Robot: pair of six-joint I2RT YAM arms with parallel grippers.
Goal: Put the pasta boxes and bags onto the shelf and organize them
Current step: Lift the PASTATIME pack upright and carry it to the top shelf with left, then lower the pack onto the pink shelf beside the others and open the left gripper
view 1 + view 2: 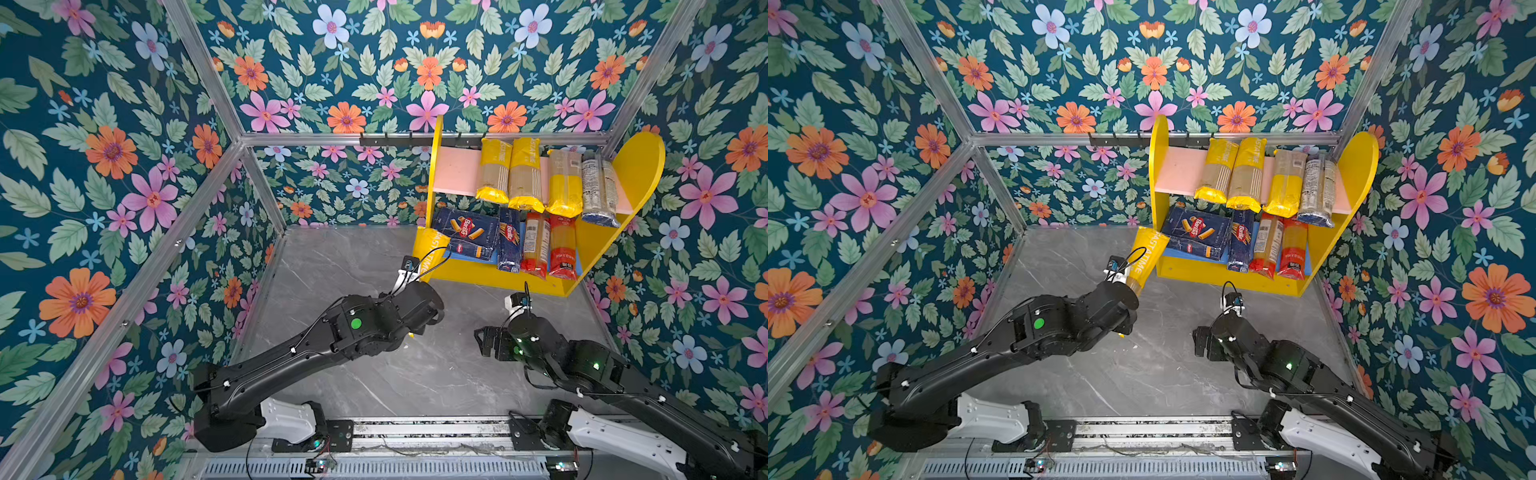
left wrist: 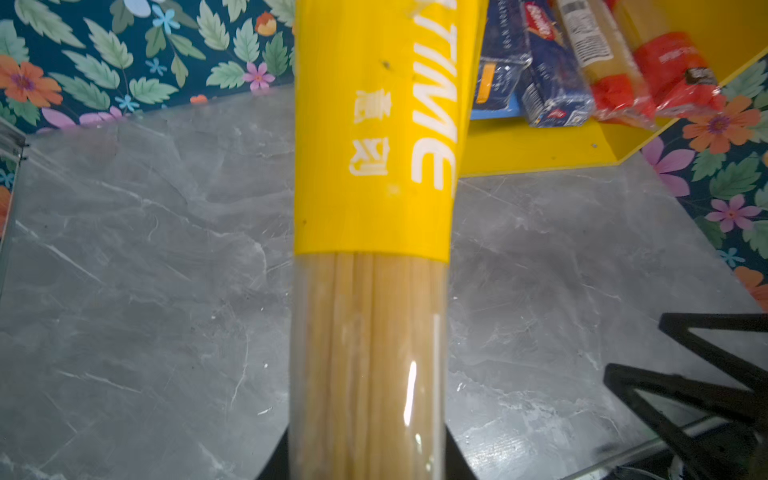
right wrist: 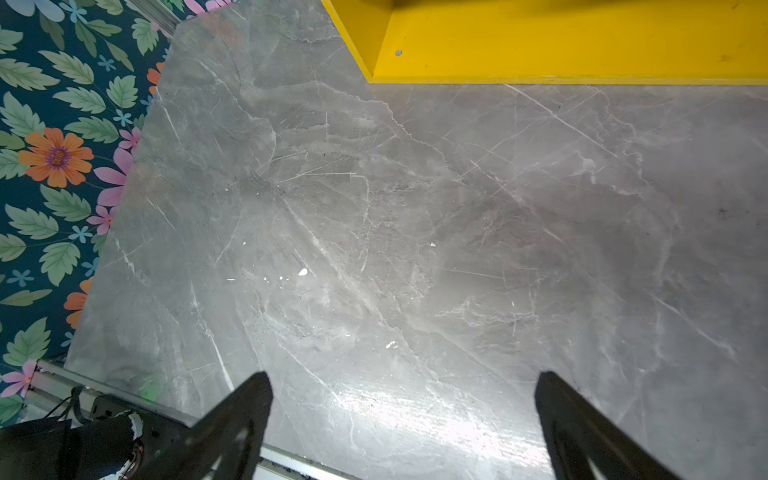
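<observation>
Left gripper (image 2: 368, 465) pinches a yellow-ended clear spaghetti bag (image 2: 374, 166) at the yellow shelf (image 1: 498, 282) front-left corner; right gripper (image 3: 402, 376) jaws spread wide.

The left black jointed arm (image 1: 291, 357) reaches forward, wrist tilted down; the left gripper (image 2: 365, 465) has its fingers clamped on a yellow-ended clear spaghetti packet (image 2: 370, 166). The right black jointed arm (image 1: 615, 374) is folded low; the right gripper (image 3: 403, 399) has its fingers spread wide.

Your grey table (image 1: 374, 374) holds the shelf (image 1: 640, 166) at its far right. Its pink board (image 1: 455, 170) bears four bags (image 1: 494, 172); its blue board (image 2: 496, 112) bears two boxes (image 1: 465, 232) and two red-ended bags (image 1: 562, 249).
</observation>
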